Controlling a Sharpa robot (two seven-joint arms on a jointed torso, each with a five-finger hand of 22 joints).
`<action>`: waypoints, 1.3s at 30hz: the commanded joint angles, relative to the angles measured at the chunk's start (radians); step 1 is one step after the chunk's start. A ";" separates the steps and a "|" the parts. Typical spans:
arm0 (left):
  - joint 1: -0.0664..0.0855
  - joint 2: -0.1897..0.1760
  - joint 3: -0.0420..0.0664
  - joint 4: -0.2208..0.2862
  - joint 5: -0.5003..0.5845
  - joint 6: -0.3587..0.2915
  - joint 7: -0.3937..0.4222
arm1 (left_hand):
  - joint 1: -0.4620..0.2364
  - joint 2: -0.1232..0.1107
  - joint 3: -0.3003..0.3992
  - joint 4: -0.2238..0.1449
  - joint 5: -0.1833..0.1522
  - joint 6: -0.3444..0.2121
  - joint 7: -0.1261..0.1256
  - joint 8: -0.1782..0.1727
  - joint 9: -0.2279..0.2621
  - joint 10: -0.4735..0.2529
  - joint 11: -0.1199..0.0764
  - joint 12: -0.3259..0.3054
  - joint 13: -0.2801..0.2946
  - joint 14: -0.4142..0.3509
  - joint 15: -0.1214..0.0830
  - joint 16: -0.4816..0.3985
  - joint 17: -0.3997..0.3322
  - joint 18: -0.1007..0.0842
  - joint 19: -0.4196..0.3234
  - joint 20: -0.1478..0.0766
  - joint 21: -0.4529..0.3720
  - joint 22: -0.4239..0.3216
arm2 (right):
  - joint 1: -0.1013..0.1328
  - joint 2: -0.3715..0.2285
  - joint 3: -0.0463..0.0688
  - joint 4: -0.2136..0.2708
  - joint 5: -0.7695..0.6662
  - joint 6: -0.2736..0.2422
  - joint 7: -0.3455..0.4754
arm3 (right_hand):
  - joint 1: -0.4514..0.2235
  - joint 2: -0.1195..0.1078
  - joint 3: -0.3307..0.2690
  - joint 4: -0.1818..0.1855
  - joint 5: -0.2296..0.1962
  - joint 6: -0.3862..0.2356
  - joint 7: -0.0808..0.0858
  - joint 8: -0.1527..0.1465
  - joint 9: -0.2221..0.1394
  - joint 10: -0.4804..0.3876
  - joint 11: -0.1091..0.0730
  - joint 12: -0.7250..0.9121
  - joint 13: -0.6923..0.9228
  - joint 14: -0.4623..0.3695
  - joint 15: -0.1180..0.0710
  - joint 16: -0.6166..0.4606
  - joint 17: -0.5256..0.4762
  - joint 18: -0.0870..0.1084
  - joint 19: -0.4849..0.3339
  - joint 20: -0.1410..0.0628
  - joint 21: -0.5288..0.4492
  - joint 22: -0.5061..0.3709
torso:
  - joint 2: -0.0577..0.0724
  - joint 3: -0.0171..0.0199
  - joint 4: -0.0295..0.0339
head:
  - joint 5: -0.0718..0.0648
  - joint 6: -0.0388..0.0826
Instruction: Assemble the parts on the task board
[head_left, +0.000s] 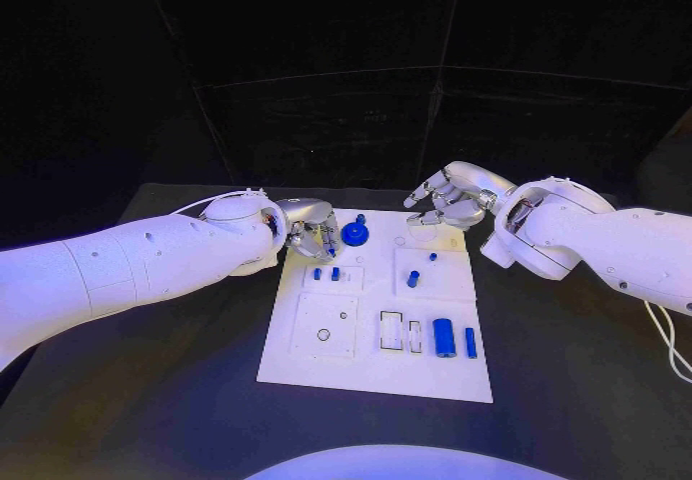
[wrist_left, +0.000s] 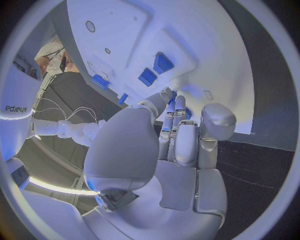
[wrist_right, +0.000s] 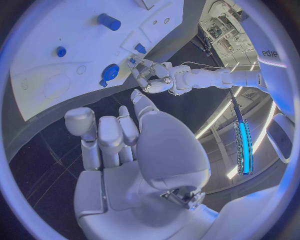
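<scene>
The white task board (head_left: 375, 372) lies mid-table, and is also seen in the left wrist view (wrist_left: 187, 35) and the right wrist view (wrist_right: 69, 85). On it stand a round blue knob (head_left: 355, 235) at the far edge, two small blue blocks (head_left: 326, 272), short pegs (head_left: 413, 279) and two blue cylinders (head_left: 456, 340) near the front right. My left hand (head_left: 307, 236) hovers at the board's far left corner. Its fingertips (wrist_left: 172, 102) are drawn together on what looks like a small blue part (wrist_right: 132, 61). My right hand (head_left: 454, 200) floats beyond the far right corner with its fingers loosely bent and nothing in them.
The board has recessed squares and slots (head_left: 325, 330) on its near half. Black table (head_left: 144, 400) surrounds it on all sides. A cable (head_left: 666, 345) hangs from my right arm at the right edge.
</scene>
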 joint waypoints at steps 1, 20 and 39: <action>0.001 0.001 0.000 -0.002 -0.001 0.018 -0.013 | -0.011 -0.002 0.003 0.001 -0.002 0.001 0.004 -0.010 -0.002 0.001 0.003 -0.011 -0.001 0.020 0.000 0.003 -0.002 -0.017 0.008 0.000 0.003 0.002 | 0.002 0.001 0.001 0.001 -0.002 -0.010 0.003 | 0.000 0.011 0.005 0.001 0.005 -0.006 0.003 -0.002 -0.002 -0.003 -0.003 0.001 0.001 0.003 -0.002 -0.001 0.002 0.020 0.006 0.000 -0.005 0.001 | 0.000 0.0000 0.0000 | 0.000 -0.001; 0.001 0.002 0.000 -0.011 0.005 0.024 -0.019 | -0.034 -0.028 0.009 0.000 -0.002 -0.078 0.030 -0.073 -0.020 -0.046 0.029 -0.064 -0.004 0.016 0.020 0.003 -0.018 -0.019 0.004 0.015 0.004 0.009 | 0.002 0.000 0.001 0.000 -0.002 -0.011 0.003 | 0.001 0.009 0.006 0.002 0.007 -0.007 0.003 -0.002 -0.002 -0.004 -0.003 0.000 0.000 0.003 -0.002 -0.002 -0.001 0.020 0.006 0.000 -0.007 -0.002 | 0.000 -0.0002 -0.0005 | -0.002 -0.004; 0.001 -0.077 0.002 0.022 0.185 -0.068 0.011 | -0.039 -0.033 0.011 0.000 -0.001 -0.087 0.038 -0.085 -0.018 -0.060 0.036 -0.078 -0.003 0.012 0.026 -0.001 -0.033 -0.016 0.000 0.021 -0.006 0.001 | 0.002 -0.018 0.000 -0.007 -0.071 0.004 -0.005 | 0.048 -0.004 0.083 -0.007 -0.018 0.041 -0.010 0.009 -0.001 -0.254 -0.015 -0.554 -0.526 -0.014 -0.012 -0.076 -0.091 0.036 -0.033 -0.007 -0.083 -0.117 | -0.002 -0.0027 0.0016 | -0.012 0.002</action>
